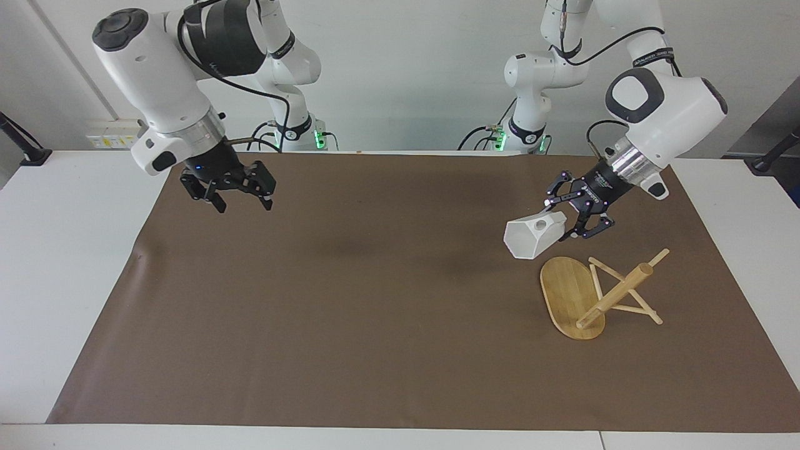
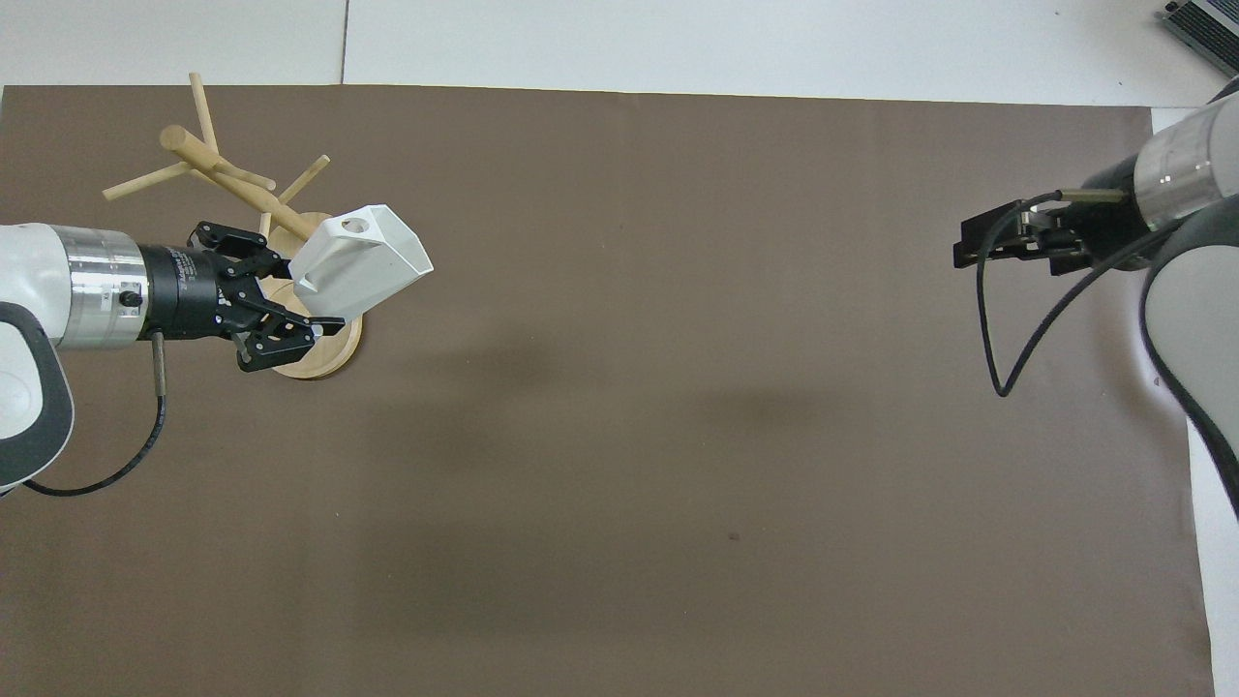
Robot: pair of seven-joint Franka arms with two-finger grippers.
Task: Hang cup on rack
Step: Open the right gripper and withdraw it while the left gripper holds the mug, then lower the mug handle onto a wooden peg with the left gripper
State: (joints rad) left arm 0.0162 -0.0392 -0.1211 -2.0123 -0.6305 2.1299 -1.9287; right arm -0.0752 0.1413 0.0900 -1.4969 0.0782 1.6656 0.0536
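The white faceted cup (image 1: 530, 240) hangs in the air in my left gripper (image 1: 562, 226), which is shut on its blocky handle end. The cup's mouth points down and toward the right arm's end of the table. It is over the mat, just by the base of the bamboo rack (image 1: 572, 294). The rack's post (image 1: 615, 297) slants toward the left arm's end, and the rack looks tipped with peg tips on the mat. In the overhead view the cup (image 2: 368, 261) and left gripper (image 2: 308, 290) cover part of the rack (image 2: 208, 160). My right gripper (image 1: 244, 203) is open and empty, over the mat's right-arm end; it also shows in the overhead view (image 2: 960, 254).
A brown mat (image 1: 350, 312) covers most of the white table (image 1: 75, 281). A small crease marks the mat's edge (image 1: 139, 255) at the right arm's end.
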